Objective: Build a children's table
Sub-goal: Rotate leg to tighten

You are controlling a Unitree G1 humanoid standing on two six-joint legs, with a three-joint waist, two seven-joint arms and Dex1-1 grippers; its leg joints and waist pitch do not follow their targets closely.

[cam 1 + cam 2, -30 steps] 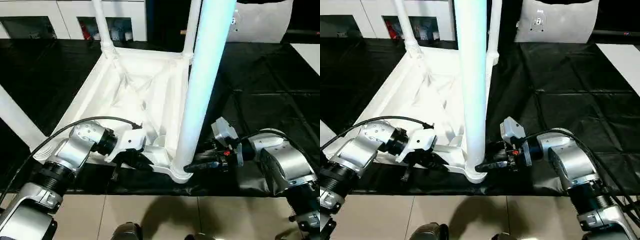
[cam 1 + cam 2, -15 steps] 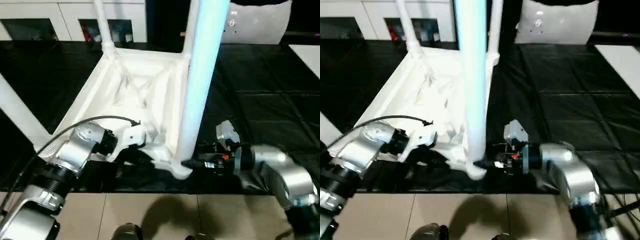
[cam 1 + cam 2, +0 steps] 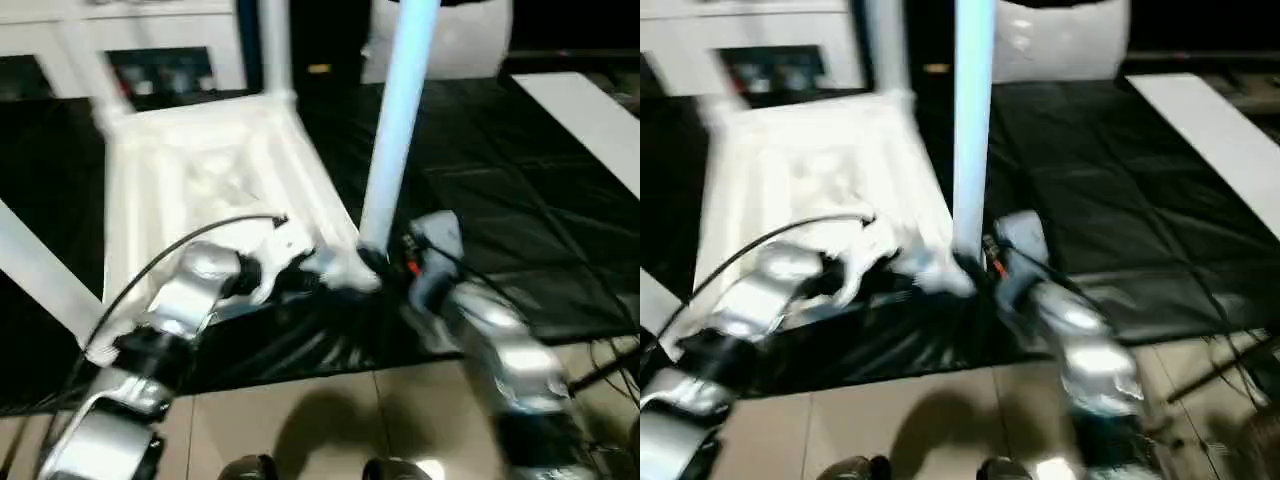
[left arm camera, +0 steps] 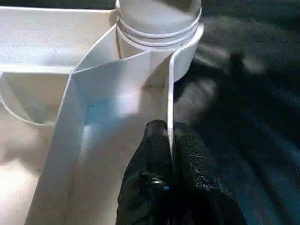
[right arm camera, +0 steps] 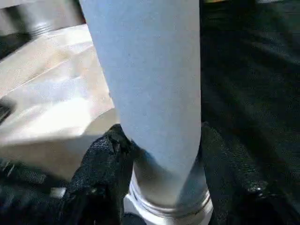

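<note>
The white tabletop (image 3: 190, 170) lies upside down on the black cloth, ribbed underside up. Four white tube legs (image 3: 395, 130) (image 3: 275, 45) (image 3: 40, 275) stand in its corner sockets. My left gripper (image 4: 171, 140) is shut on the tabletop's thin rim (image 4: 169, 84), just short of the near corner socket (image 4: 159, 33). My right gripper (image 5: 164, 168) is around the base of the near leg (image 5: 150, 84), one black finger (image 5: 103, 168) on each side, touching it. Both grippers meet at that near corner (image 3: 350, 272).
White cabinets (image 3: 150, 70) with dark openings stand at the back. A white panel (image 3: 590, 120) lies at the far right. The black cloth (image 3: 500, 200) ends at a front edge, with tiled floor (image 3: 300, 420) below it.
The whole picture has swung and blurred, so the camera has moved. The near corner now shows higher in the picture. Both grippers keep their holds.
</note>
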